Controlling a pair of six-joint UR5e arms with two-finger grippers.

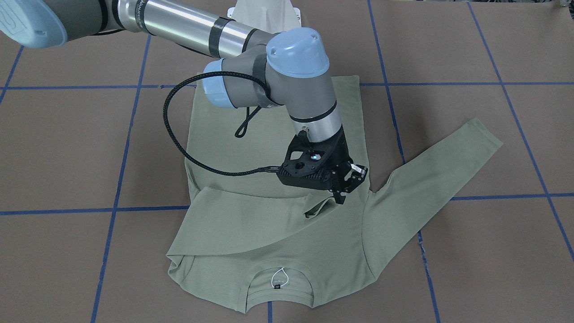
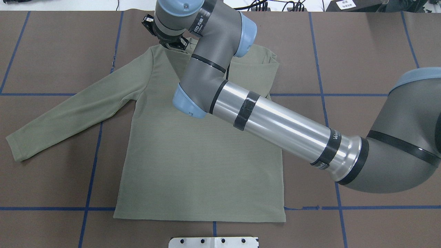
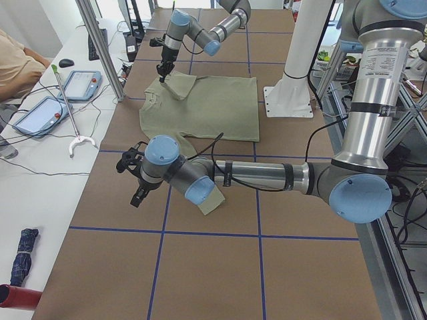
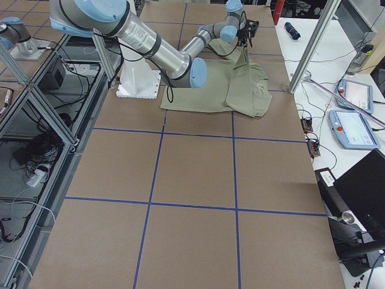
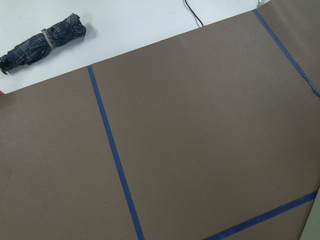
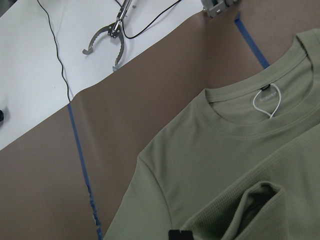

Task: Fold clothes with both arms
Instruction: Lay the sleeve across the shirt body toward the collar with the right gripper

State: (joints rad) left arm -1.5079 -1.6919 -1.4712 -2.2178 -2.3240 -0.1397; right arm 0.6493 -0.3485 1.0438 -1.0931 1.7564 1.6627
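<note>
Shirt (image 1: 278, 233) flat on brown table (image 1: 471, 269), blue tape grid (image 1: 121, 179).

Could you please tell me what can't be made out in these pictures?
1. Right gripper: front-facing view, its own black body masks the jaws; how much of the folded sleeve it grips is unclear.
2. Left gripper: only in the exterior left view, open, but too small to make out in detail.
3. Neck label: front-facing view, print too small to read.
4. Shirt collar: overhead view, hidden behind the right arm.

Silver-grey tubular arms (image 1: 188, 24), pale blue joint caps, black braided cable.
</note>
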